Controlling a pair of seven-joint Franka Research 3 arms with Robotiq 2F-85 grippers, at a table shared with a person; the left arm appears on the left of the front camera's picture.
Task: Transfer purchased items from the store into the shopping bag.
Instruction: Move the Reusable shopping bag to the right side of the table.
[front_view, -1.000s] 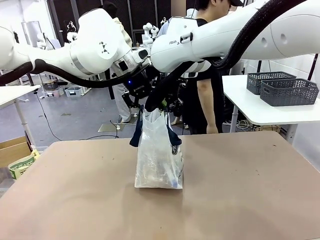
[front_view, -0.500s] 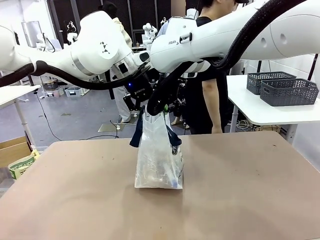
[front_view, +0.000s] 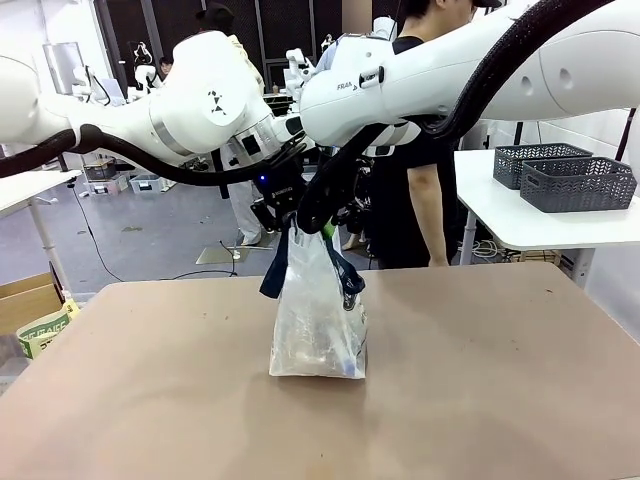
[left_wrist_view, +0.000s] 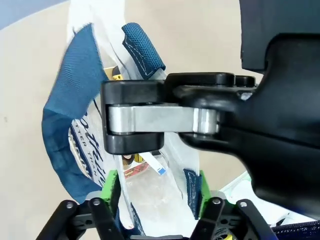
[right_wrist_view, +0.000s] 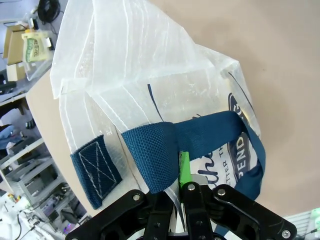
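Standing shopping bag (front_view: 318, 320) with small items, right gripper (right_wrist_view: 176, 186) pinching its handle (right_wrist_view: 162, 150).

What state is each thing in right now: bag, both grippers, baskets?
Translucent whitish plastic shopping bag: upright on the table, mouth open, items inside.
Dark navy strap handle: pinched by the right gripper.
Left gripper: open, green pads straddling the bag mouth.
Right gripper: shut on the handle.
Dark grey lattice plastic baskets: on the white side table, contents not visible.
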